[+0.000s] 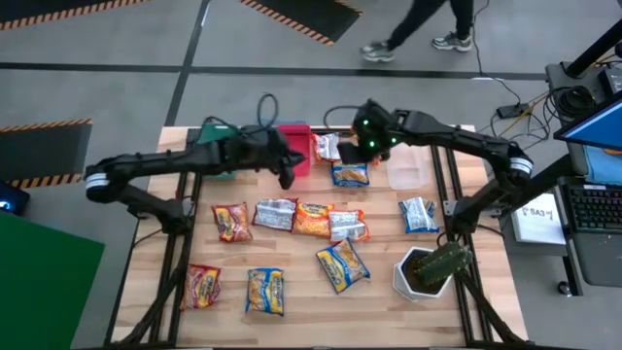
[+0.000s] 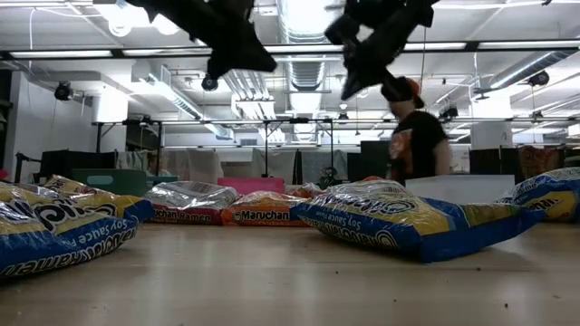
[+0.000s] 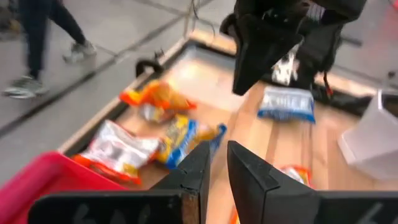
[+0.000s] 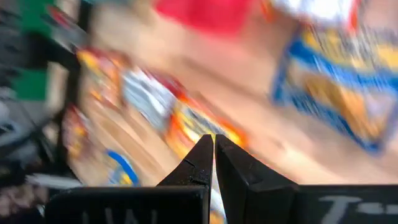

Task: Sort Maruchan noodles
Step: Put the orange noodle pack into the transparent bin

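Note:
Several Maruchan noodle packets lie on the wooden table (image 1: 389, 301): red ones (image 1: 231, 222), (image 1: 202, 287), silver ones (image 1: 275, 214), an orange one (image 1: 314, 219), yellow-and-blue ones (image 1: 342, 264), (image 1: 350, 175) and a silver-and-blue one (image 1: 418, 214). My left gripper (image 1: 289, 167) hangs shut and empty beside the pink bin (image 1: 296, 146); its fingers (image 3: 249, 180) show almost touching. My right gripper (image 1: 367, 138) is raised over the back packets (image 1: 328, 146), shut and empty, fingertips together (image 4: 213, 146). In the low view both grippers hang high above the packets (image 2: 412, 217).
A clear plastic bin (image 1: 406, 165) stands at the back right, a teal bin (image 1: 209, 136) at the back left under my left arm. A white pot with a plant (image 1: 423, 272) stands at the front right. A person (image 1: 418, 29) walks behind the table.

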Action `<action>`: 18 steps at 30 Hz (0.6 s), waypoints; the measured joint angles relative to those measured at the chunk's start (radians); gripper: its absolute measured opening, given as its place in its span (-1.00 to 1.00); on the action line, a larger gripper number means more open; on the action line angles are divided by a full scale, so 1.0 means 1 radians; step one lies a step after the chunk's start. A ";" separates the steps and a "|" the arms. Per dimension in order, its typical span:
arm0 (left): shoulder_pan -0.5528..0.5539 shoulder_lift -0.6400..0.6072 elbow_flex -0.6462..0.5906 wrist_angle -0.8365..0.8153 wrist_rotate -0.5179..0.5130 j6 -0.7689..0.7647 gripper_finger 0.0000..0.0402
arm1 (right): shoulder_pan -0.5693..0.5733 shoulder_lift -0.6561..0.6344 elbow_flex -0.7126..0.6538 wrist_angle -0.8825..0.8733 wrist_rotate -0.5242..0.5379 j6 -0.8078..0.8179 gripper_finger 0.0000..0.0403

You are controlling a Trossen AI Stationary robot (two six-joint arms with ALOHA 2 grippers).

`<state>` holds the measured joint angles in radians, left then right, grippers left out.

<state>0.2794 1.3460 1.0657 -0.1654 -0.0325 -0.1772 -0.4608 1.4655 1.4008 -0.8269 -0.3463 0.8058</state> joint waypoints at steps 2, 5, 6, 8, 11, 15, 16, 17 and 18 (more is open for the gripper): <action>-0.007 0.041 0.000 0.000 0.024 0.000 -0.81 | 0.005 0.022 -0.002 -0.092 -0.021 -0.024 -0.96; -0.024 0.094 0.000 -0.001 0.064 -0.001 -0.81 | 0.015 0.043 -0.007 -0.223 -0.038 -0.076 -0.96; -0.032 0.110 0.000 -0.001 0.077 -0.001 -0.81 | 0.019 0.044 -0.010 -0.257 -0.038 -0.097 -0.96; -0.052 0.141 0.000 0.001 0.095 -0.009 -0.81 | 0.027 0.043 -0.022 -0.307 -0.038 -0.131 -0.96; -0.088 0.183 0.000 0.002 0.104 -0.021 -0.81 | 0.029 0.029 -0.049 -0.325 -0.038 -0.162 -0.96; -0.129 0.225 0.000 0.009 0.105 -0.026 -0.81 | 0.020 -0.001 -0.095 -0.316 0.002 -0.170 -0.96; -0.137 0.233 0.000 0.009 0.105 -0.030 -0.81 | 0.016 -0.006 -0.108 -0.312 0.024 -0.171 -0.96; -0.143 0.238 0.000 0.008 0.105 -0.037 -0.81 | 0.014 -0.008 -0.120 -0.298 0.056 -0.171 -0.96; -0.147 0.240 0.000 0.008 0.105 -0.047 -0.81 | 0.010 -0.011 -0.131 -0.270 0.092 -0.171 -0.96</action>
<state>0.1325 1.5858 1.0657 -0.1578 0.0723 -0.2240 -0.4508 1.4546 1.2698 -1.0974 -0.2543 0.6350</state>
